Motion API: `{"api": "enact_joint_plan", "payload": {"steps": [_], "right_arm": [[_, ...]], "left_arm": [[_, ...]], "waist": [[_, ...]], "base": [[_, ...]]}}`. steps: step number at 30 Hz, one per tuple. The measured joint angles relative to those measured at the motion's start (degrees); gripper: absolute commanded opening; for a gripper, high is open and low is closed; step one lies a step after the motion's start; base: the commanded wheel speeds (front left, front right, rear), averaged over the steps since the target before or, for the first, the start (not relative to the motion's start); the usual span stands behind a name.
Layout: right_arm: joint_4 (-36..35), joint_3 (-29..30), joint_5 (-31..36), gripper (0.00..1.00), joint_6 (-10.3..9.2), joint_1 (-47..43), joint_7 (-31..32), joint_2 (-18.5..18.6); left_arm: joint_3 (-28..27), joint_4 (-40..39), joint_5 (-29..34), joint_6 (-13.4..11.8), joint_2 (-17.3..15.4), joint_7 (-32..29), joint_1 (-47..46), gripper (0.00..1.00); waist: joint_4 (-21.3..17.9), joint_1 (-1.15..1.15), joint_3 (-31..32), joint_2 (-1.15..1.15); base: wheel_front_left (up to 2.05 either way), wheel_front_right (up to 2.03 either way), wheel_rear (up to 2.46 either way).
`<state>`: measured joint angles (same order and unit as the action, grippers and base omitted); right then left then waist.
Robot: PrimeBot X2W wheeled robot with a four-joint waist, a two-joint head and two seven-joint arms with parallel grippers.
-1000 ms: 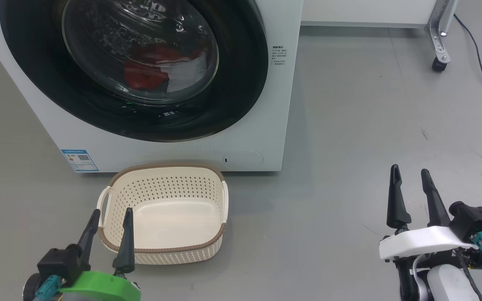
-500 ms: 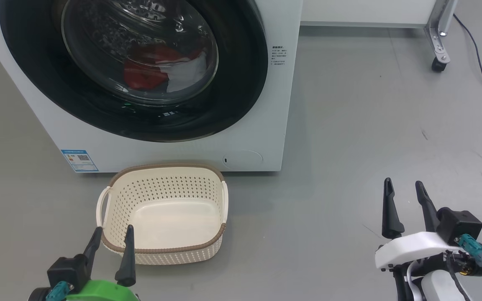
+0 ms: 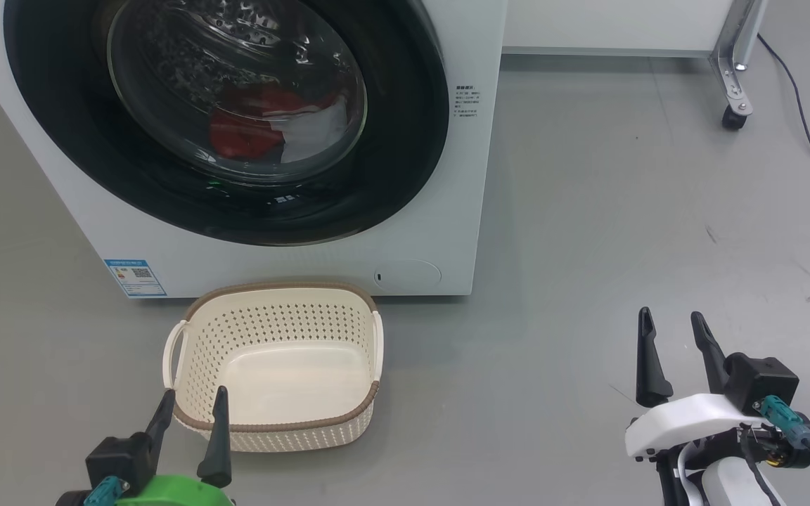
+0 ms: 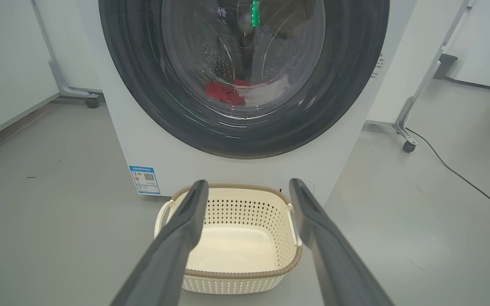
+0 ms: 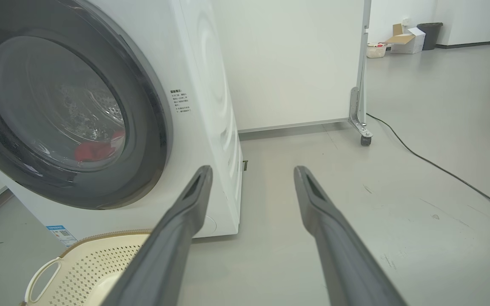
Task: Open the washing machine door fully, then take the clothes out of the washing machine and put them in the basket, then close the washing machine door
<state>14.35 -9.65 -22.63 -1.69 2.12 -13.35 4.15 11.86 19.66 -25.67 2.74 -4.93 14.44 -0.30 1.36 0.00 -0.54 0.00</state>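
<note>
grey floor (image 3: 588,211) all around us, smooth and a bit scuffed, with a white partition (image 3: 609,24) on a wheeled metal leg (image 3: 730,77) off at the back right. we're facing the washing machine (image 3: 472,211), a big white front loader with a small blue label (image 3: 135,277) low on its left corner. the washing machine door (image 3: 405,154) is shut, its glossy black rim sitting flat against the front. through the glass window (image 3: 166,105) we can see the clothes (image 3: 243,137), a red heap with a white bit on its right side, lying at the bottom of the steel drum (image 3: 180,63). the basket (image 3: 278,424) sits upright on the floor just in front of the washer, right below the door, its cream bottom bare. our left gripper (image 3: 195,392) hangs at the lower left of the head view with its two dark fingers spread apart and nothing between them, tips lined up over the basket's near left rim; whether they touch that rim we can't tell. our right gripper (image 3: 670,314) is well off to the right over bare floor, fingers spread wide too, holding nothing, and its wrist view looks past the washer's right front corner.
</note>
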Motion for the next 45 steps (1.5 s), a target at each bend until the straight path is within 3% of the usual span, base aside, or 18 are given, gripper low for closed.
{"api": "enact_joint_plan", "payload": {"steps": [40,41,42,45], "right_arm": [[1.5,0.0,-0.1,1.00,0.01,1.0,-0.2,-0.3],[1.4,0.1,-0.1,0.38,0.01,1.0,-0.2,-0.3],[1.3,0.2,-0.3,0.00,0.01,1.0,-0.2,-0.4],[0.7,0.7,-1.8,0.00,0.07,1.1,-0.4,-0.5]], "left_arm": [[-1.3,1.6,0.6,0.7,0.8,0.0,-0.3,1.00],[-1.3,1.6,0.6,0.7,0.8,0.0,-0.3,1.00],[-1.3,1.6,0.6,0.7,0.8,0.0,-0.4,1.00],[-1.3,1.4,1.0,1.0,0.9,0.0,-1.1,1.00]], "waist": [[0.0,0.00,0.2,0.00],[0.1,0.00,0.0,0.00],[0.1,0.00,-0.1,0.00],[0.3,0.00,-0.8,0.00]], "base": [[0.00,0.00,0.00],[0.00,0.00,0.00],[0.00,0.00,0.00],[0.00,0.00,0.00]]}}
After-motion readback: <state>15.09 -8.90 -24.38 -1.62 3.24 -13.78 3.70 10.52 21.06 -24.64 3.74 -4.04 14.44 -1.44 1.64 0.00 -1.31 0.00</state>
